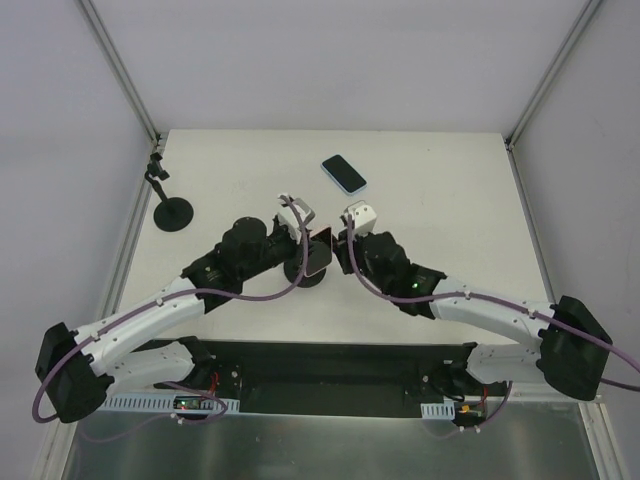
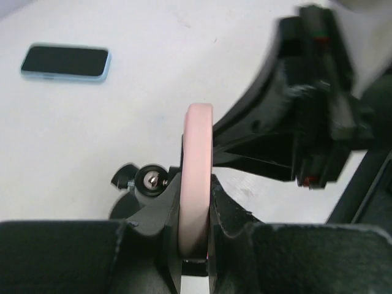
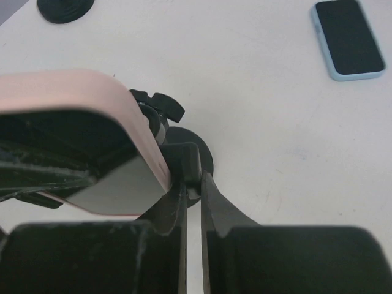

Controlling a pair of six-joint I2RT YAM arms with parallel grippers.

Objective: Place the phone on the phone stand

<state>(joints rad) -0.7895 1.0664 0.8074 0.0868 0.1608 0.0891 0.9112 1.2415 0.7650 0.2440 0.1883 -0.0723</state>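
Note:
A pink-cased phone [image 1: 320, 250] stands on edge at the table's middle, over a black phone stand [image 1: 303, 274]. My left gripper [image 1: 308, 246] is shut on the phone; in the left wrist view its jaws [image 2: 196, 205] clamp the pink edge [image 2: 198, 153], with the stand's knob [image 2: 152, 179] just to the left. My right gripper [image 1: 334, 256] comes in from the right, and in its wrist view the fingers [image 3: 193, 184] are closed on the stand's black cradle [image 3: 187, 160], with the phone [image 3: 98, 98] beside it and the round base [image 3: 207, 160] beneath.
A blue-cased phone [image 1: 344, 173] lies flat at the back middle; it also shows in the left wrist view [image 2: 65, 62] and the right wrist view [image 3: 348, 38]. A second black stand [image 1: 172, 212] with a round base stands at the far left. The two arms nearly touch at the centre.

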